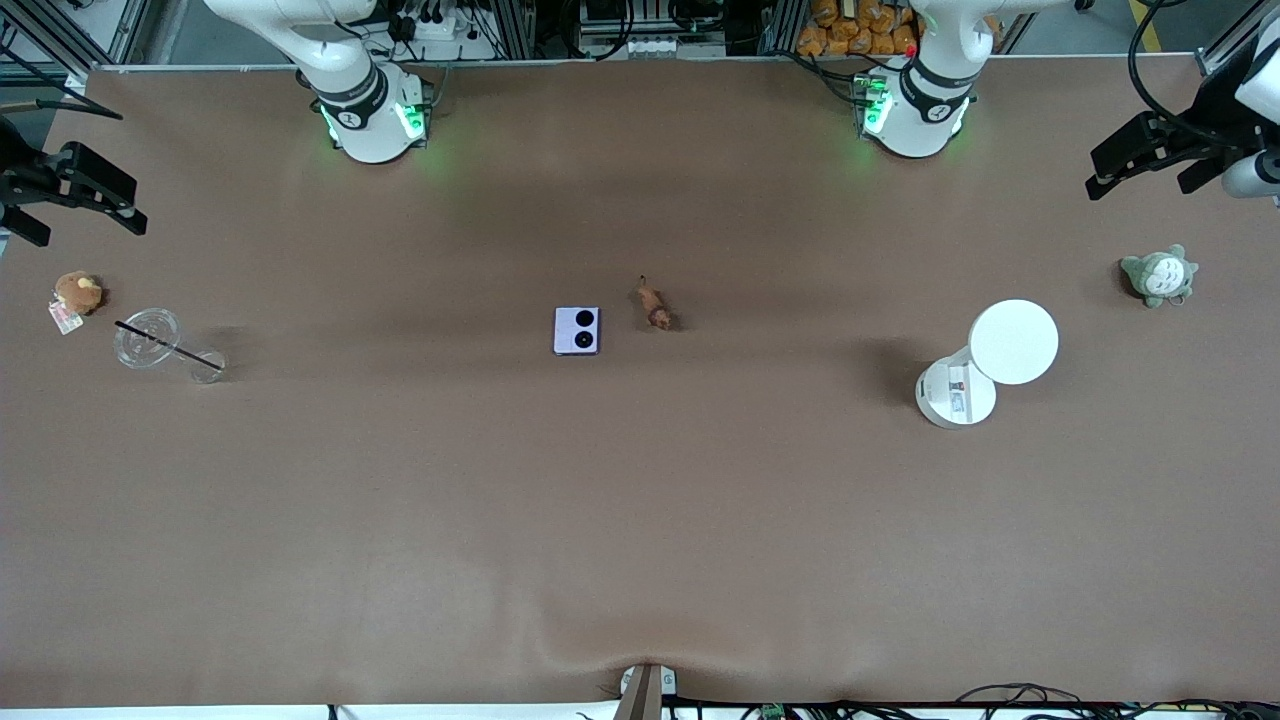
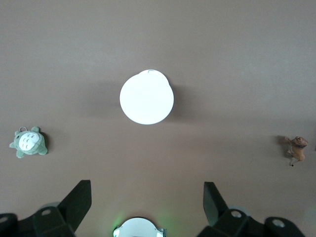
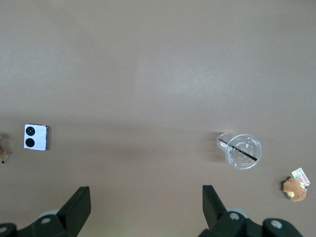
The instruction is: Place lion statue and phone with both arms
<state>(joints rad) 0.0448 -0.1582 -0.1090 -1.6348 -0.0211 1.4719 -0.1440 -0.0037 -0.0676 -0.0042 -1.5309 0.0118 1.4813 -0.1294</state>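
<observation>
The phone (image 1: 577, 331) lies mid-counter (image 1: 640, 520), the lion statue (image 1: 654, 304) just beside it toward the left arm's end. Both are well apart from either hand. The left hand (image 1: 1150, 160) and right hand (image 1: 70, 195) hang spread at the counter's ends. Bare counter surrounds the phone.

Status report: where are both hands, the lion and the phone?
Left hand open above the white lamp; right hand open, up by the clear cup. Lion statue beside phone, mid-table, untouched. Nothing crowds them.
</observation>
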